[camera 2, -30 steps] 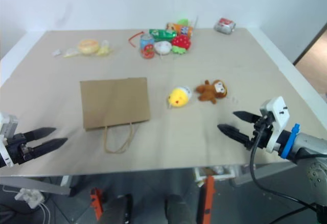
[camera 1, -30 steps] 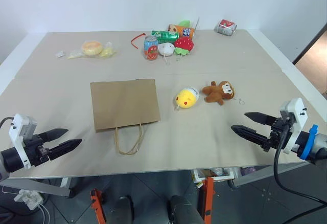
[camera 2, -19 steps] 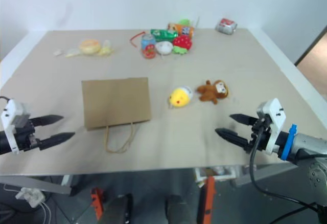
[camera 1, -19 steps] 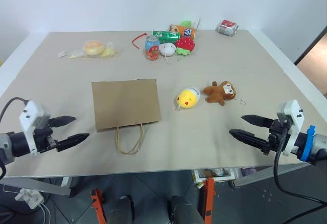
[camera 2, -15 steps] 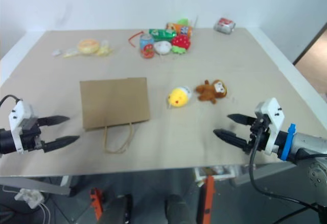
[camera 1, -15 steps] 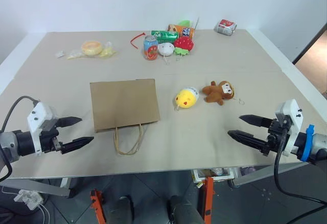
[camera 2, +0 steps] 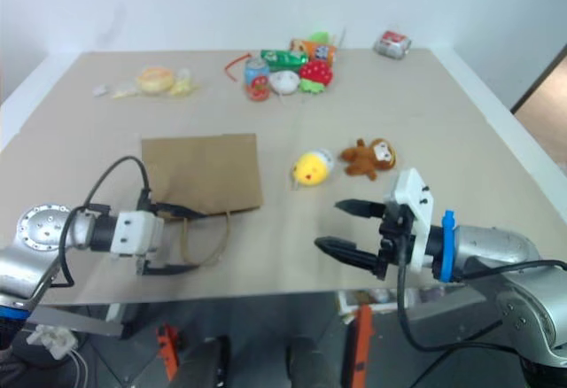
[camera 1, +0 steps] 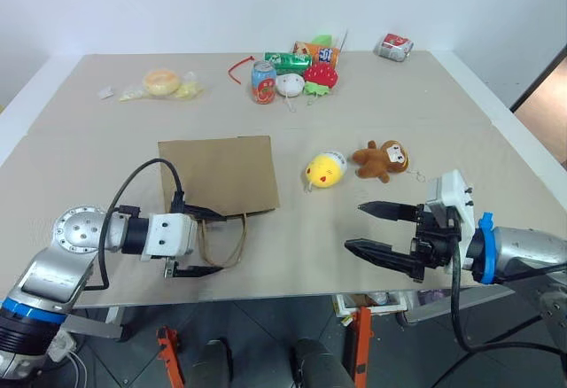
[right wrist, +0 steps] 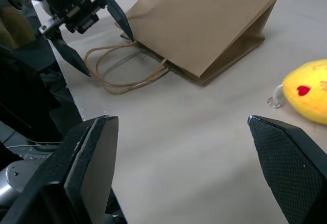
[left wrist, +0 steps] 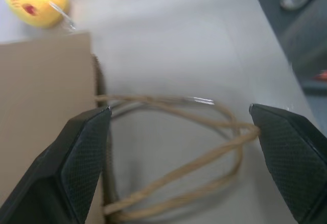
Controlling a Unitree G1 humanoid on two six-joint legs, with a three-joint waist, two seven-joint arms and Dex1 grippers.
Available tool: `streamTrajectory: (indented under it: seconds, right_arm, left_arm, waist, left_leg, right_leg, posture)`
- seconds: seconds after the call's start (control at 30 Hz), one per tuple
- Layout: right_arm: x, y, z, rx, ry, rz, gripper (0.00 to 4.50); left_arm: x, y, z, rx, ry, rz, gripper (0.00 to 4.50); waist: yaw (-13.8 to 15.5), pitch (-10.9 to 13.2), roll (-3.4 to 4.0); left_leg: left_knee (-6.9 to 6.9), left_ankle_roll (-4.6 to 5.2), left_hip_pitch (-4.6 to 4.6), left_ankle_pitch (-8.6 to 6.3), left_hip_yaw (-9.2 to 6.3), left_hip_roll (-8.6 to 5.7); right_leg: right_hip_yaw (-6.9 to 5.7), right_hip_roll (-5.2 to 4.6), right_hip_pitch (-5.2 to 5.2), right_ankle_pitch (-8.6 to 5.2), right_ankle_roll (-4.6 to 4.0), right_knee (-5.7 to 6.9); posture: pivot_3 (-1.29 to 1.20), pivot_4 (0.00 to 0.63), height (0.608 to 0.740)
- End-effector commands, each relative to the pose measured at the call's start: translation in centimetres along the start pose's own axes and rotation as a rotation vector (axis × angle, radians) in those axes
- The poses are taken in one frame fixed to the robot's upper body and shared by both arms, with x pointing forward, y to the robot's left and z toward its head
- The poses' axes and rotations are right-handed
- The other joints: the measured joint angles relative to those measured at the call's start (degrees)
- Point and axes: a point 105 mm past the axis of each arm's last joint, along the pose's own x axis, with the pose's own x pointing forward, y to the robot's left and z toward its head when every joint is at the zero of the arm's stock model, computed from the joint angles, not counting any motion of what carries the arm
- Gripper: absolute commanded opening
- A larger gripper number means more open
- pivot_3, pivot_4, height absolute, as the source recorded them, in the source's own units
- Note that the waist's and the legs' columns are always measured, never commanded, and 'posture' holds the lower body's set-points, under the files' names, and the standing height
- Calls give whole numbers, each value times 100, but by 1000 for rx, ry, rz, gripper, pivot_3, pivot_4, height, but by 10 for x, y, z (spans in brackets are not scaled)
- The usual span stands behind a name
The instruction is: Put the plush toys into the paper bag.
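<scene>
A flat brown paper bag (camera 1: 217,178) lies closed on a tan table (camera 1: 106,140), its twisted cord handles (camera 1: 223,243) trailing toward the robot. The left gripper (camera 1: 197,243) has its two black fingers spread wide with the handle loops lying between them, one finger near the bag's mouth edge and the other beyond the far side of the loops; nothing is gripped yet. This placement suggests it means to catch the handles or the top edge so the bag can be lifted open, since a flat bag cannot take anything in. Whether the upper fingertip touches the paper is hard to tell. The right gripper (camera 1: 383,228) is also spread wide and empty, hovering above the table just short of the two plush toys. The yellow chick (camera 1: 323,169) sits beyond its fingers, slightly toward the bag; the brown monkey (camera 1: 382,159) lies just beside the chick, past the upper finger. Both toys are outside the bag, apart from either gripper. A cluster of cans, snack packets and a strawberry plush (camera 1: 319,75) sits well beyond everything, at the far side.
</scene>
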Motion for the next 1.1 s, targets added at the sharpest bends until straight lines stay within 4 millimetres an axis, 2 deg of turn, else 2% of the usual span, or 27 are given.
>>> streamTrajectory:
  seconds: [0.03,0.17,0.27,0.5,0.7,0.83,1.1]
  right_arm:
    - [-3,4,8,-24,-33,-18,4381]
    - [-2,4,7,-16,-38,-27,4381]
    - [-2,5,5,-10,-40,-32,4381]
    - [0,4,6,-5,-51,-40,4381]
    - [0,3,7,-3,-58,-33,4381]
    - [2,4,8,-3,-61,-26,4381]
    - [1,5,8,1,-65,-34,4381]
  left_arm:
    - [-7,15,-1,73,20,10,4500]
    - [-9,24,-2,96,16,19,4500]
    - [-15,35,5,94,-1,36,4500]
    - [-25,27,-7,96,77,-38,4500]
    - [-44,38,4,64,81,-42,4500]
    - [-41,45,3,83,67,-11,4500]
    - [-29,38,-3,79,54,-34,4500]
  waist:
    - [9,0,0]
    - [15,0,0]
    - [13,0,0]
    - [-5,0,0]
    - [-8,0,-1]
    - [-12,0,-1]
    - [-15,0,-1]
  left_leg:
    - [0,1,0,1,0,0]
    - [18,3,-2,2,-1,-2]
    - [20,3,-3,2,-1,-1]
    - [20,4,-5,3,-4,0]
    - [21,4,-5,3,-5,1]
    - [22,4,-8,3,-6,2]
    - [22,4,-9,3,-6,2]
  right_leg:
    - [0,-1,2,0,0,0]
    - [-1,-2,7,6,4,1]
    - [-1,-2,7,8,4,1]
    - [-3,1,6,9,4,4]
    - [-3,1,5,9,3,4]
    - [-5,1,4,9,3,5]
    - [-5,2,3,9,3,5]
  posture:
    - [0,150,740]
    - [0,150,740]
    - [0,150,740]
    - [0,150,740]
    - [0,150,740]
    - [0,150,740]
    - [0,150,740]
